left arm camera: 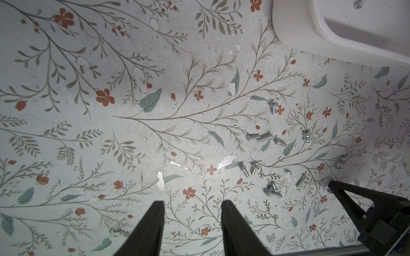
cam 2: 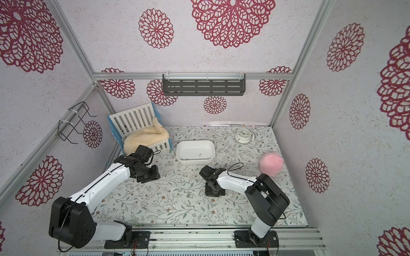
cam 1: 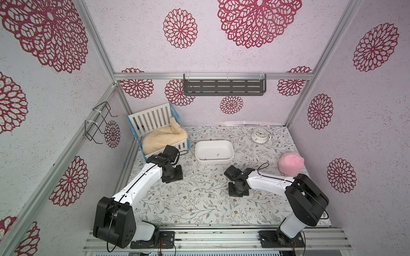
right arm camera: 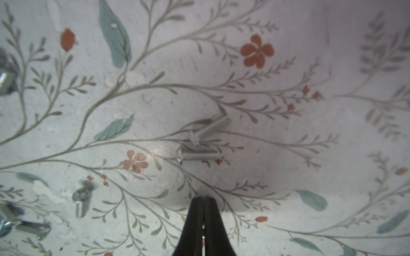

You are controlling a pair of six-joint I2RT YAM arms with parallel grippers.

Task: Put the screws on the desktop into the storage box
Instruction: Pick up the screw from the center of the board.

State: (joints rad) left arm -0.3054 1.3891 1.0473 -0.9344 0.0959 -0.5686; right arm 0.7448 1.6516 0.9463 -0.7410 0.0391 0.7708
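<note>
My right hand point(right arm camera: 203, 199) has its fingers pressed together, and I can make out no screw pinched between them. Two screws point(right arm camera: 198, 155) lie on the worktop point(right arm camera: 155, 106) just ahead of those fingertips, clear of them. The nearer one lies crosswise to the line my fingers point along, with its shaft running from side to side. The farther screw point(right arm camera: 209, 130) sits slanted, its head close beside the nearer one.

To take the nearer one, I judge I must part the fingers, go forward a little and close across the shaft, not along it. The slanted neighbour is close enough to get nudged or caught as well.

More loose screws point(left arm camera: 264, 137) are strewn between my two arms. My left hand point(left arm camera: 193, 205) hangs over bare worktop with its fingers apart and nothing between them. The scatter lies off to its side, toward my right hand, which is the nearer of the two.

The box point(cam 1: 214, 161) stands beyond my right hand, toward the back wall and slightly to my left, with at least one boxed screw point(cam 1: 218, 153) already inside. Nothing stands between that hand and the box. The crib point(cam 1: 153, 119), clock point(cam 1: 259, 134) and pink fluffy ball point(cam 1: 290, 164) sit well off.
</note>
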